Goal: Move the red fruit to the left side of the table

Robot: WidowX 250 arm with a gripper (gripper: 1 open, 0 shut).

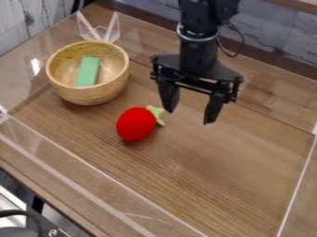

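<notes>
Strawberry point(136, 125) sits ungrasped beside the wide-open gripper point(191, 114); grasp, carry and leftward placement all remain!

Bright red fruit point(136, 125) with light green stem point(156, 112), black gripper point(192, 100), brown wood-grain table point(210, 171).

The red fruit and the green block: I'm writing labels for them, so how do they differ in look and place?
The red fruit is rounded, with a pale green stem; the green block is straight-edged and one color. The red fruit lies on the tabletop, while the green block sits inside the wooden bowl. Neither is held.
</notes>
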